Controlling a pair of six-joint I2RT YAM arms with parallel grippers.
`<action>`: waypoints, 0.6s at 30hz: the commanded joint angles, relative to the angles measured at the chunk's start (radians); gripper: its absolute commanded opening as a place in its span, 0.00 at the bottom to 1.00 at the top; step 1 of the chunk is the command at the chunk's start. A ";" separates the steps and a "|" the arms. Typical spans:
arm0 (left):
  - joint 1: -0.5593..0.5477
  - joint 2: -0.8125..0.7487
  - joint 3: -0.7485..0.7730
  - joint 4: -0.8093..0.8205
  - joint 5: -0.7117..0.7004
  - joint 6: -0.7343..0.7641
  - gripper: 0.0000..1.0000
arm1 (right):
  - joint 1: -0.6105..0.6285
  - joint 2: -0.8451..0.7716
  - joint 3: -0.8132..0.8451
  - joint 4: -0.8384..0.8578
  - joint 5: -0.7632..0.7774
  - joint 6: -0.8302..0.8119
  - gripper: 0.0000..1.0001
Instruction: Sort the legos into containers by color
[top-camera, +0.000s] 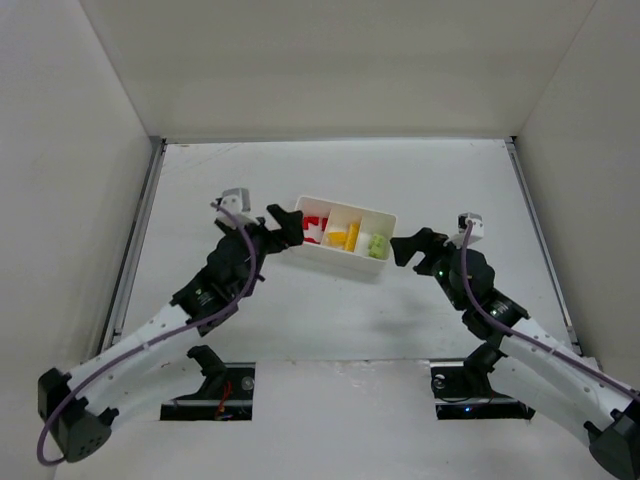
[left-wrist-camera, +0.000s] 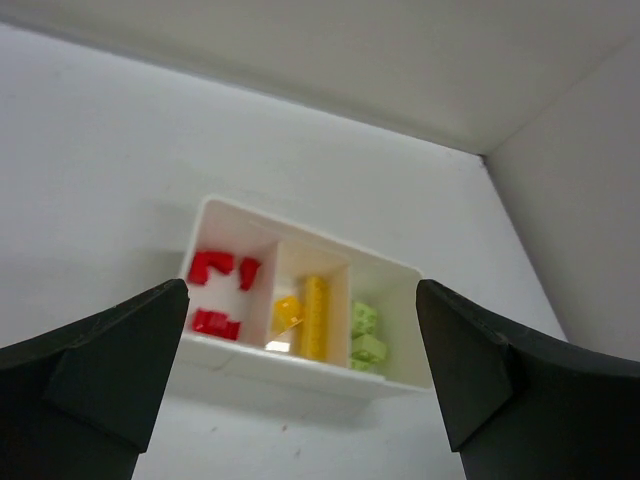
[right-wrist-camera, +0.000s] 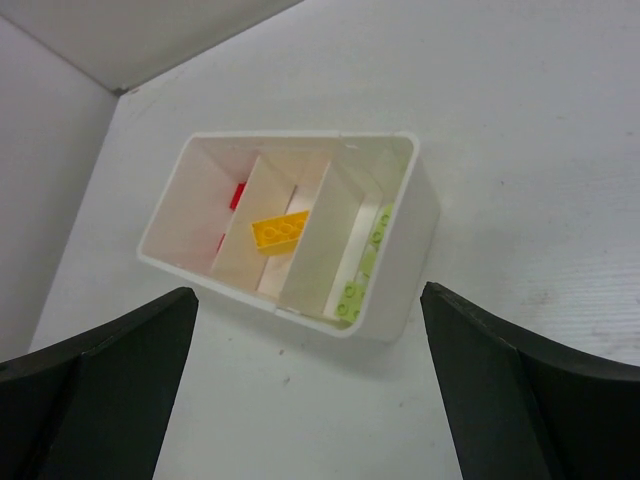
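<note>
Left gripper (top-camera: 287, 227) and right gripper (top-camera: 402, 248) gape wide beside smooth white tray (top-camera: 350, 204) holding studded legos (top-camera: 345, 238).

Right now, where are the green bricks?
Seen from above, the green bricks lie in the tray, rightmost compartment, beside the yellow bricks and nearest the right gripper.

White tray (left-wrist-camera: 300, 368), red legos (left-wrist-camera: 210, 265), yellow-orange legos (left-wrist-camera: 316, 315), pale green legos (left-wrist-camera: 368, 347)
</note>
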 joint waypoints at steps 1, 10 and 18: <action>0.049 -0.170 -0.082 -0.267 -0.152 -0.130 1.00 | 0.007 -0.039 -0.006 -0.050 0.065 0.007 1.00; 0.147 -0.293 -0.147 -0.654 -0.149 -0.385 1.00 | 0.012 -0.125 -0.080 -0.123 0.081 0.029 1.00; 0.188 -0.281 -0.126 -0.686 -0.138 -0.381 1.00 | -0.013 -0.141 -0.083 -0.183 0.130 0.059 1.00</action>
